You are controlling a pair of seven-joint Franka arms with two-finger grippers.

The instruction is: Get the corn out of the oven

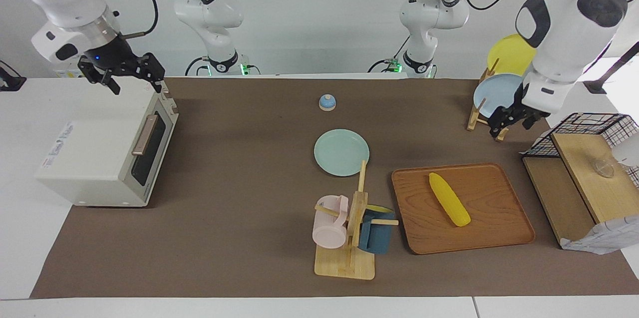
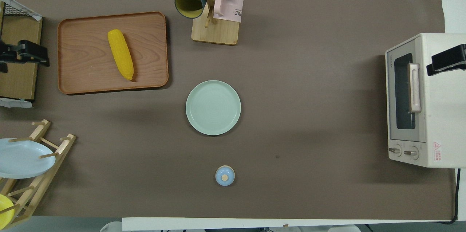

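Observation:
The corn [image 1: 449, 199] [image 2: 121, 54], a bright yellow cob, lies on a brown wooden tray [image 1: 499, 230] [image 2: 80, 77] toward the left arm's end of the table. The cream-white oven [image 1: 95, 153] [image 2: 437, 115] stands at the right arm's end with its dark glass door shut. My right gripper [image 1: 136, 86] [image 2: 447, 62] hangs open and empty over the oven's top. My left gripper [image 1: 504, 128] [image 2: 25, 53] is raised beside the dish rack, over the wooden shelf unit, and holds nothing.
A pale green plate [image 1: 341, 152] [image 2: 213, 107] lies mid-table, with a small blue lidded pot [image 1: 327, 102] nearer to the robots. A mug tree [image 1: 349, 228] stands beside the tray. A dish rack [image 1: 481, 113] and a wire-basket shelf [image 1: 584, 178] are at the left arm's end.

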